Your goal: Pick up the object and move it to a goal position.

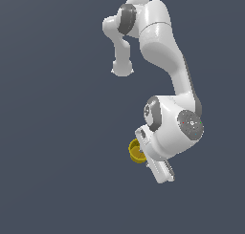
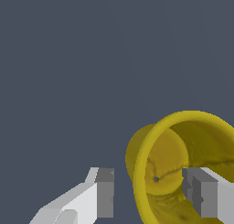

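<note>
While I watch the wrist view, yellow cup (image 2: 183,168) standing upright, seen from above, hollow mouth facing me, tool (image 2: 151,193) parted, one finger (image 2: 203,195) inside the rim, one outside, grip unconfirmed.

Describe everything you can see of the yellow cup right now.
The yellow cup is a small, hollow, round vessel, glossy yellow with a thin rim and a slightly bumpy inner wall. In the wrist view its open mouth faces the camera, showing the closed bottom inside. One finger of the pincer reaches inside the mouth, the other sits outside the wall, so the wall lies between them; contact cannot be confirmed. In the exterior view the cup peeks out beside the white hand, on the exterior view's left.
</note>
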Action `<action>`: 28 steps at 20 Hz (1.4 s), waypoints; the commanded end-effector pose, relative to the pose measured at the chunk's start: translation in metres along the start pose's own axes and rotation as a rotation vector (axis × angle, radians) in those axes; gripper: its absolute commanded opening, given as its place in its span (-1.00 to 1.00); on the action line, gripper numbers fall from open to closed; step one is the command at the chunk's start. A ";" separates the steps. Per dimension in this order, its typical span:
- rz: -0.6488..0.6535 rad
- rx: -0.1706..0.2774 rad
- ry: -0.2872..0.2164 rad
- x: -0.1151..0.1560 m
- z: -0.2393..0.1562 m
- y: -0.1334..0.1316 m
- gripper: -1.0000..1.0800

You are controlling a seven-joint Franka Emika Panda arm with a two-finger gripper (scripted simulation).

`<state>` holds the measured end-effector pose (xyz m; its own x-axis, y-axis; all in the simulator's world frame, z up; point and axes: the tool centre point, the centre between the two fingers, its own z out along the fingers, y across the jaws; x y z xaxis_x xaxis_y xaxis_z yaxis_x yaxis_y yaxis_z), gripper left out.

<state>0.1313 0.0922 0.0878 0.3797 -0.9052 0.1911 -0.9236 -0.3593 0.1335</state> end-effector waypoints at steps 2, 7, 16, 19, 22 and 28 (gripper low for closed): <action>0.021 -0.001 0.006 -0.002 0.000 -0.002 0.23; 0.021 -0.001 0.007 -0.002 0.001 -0.002 0.23; 0.025 -0.001 0.008 -0.002 0.030 -0.002 0.23; 0.025 -0.001 0.008 -0.002 0.030 -0.002 -1.00; 0.025 -0.001 0.008 -0.002 0.030 -0.002 -1.00; 0.025 -0.001 0.008 -0.002 0.030 -0.002 -1.00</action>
<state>0.1309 0.0880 0.0577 0.3568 -0.9121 0.2017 -0.9328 -0.3363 0.1292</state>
